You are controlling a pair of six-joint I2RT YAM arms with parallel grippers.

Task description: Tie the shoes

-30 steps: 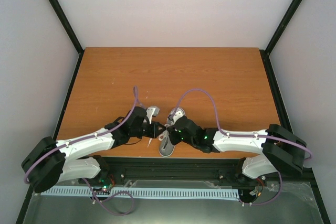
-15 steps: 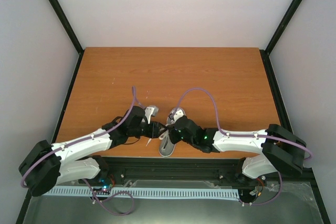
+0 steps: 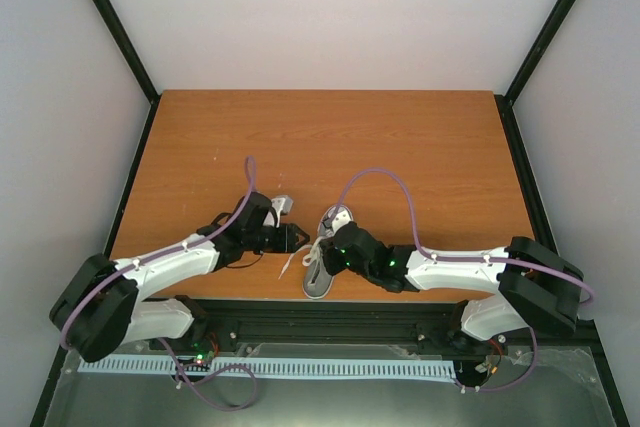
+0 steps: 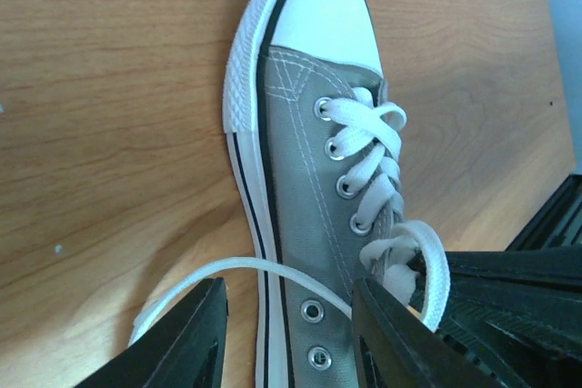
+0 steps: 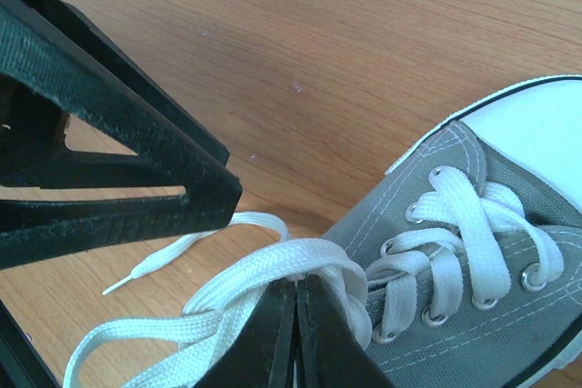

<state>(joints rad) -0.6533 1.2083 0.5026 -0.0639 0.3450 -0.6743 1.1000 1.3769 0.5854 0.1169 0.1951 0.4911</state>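
The grey shoe (image 3: pixel 322 265) lies near the table's front edge, its white toe cap (image 3: pixel 338 217) pointing away from the arm bases. My right gripper (image 5: pixel 296 290) is shut at the top of the lacing, with a loop of white lace (image 5: pixel 273 265) wrapped over its tips and pinched there. My left gripper (image 4: pixel 286 297) stands open beside the shoe's (image 4: pixel 314 197) left flank. A loose lace strand (image 4: pixel 241 267) arches across the gap between its fingers (image 4: pixel 186 338) without being gripped. The left gripper's black finger (image 5: pixel 118 165) shows close by in the right wrist view.
A free lace end (image 3: pixel 291 261) trails on the wooden table (image 3: pixel 330 137) left of the shoe. A black rail (image 3: pixel 330 312) runs along the near edge. Purple cables (image 3: pixel 385 175) arch over both arms. White walls close in the sides and back.
My left gripper has opened, let go of the lace and drawn back to the left, away from the right gripper. The right arm and the shoe have stayed put.
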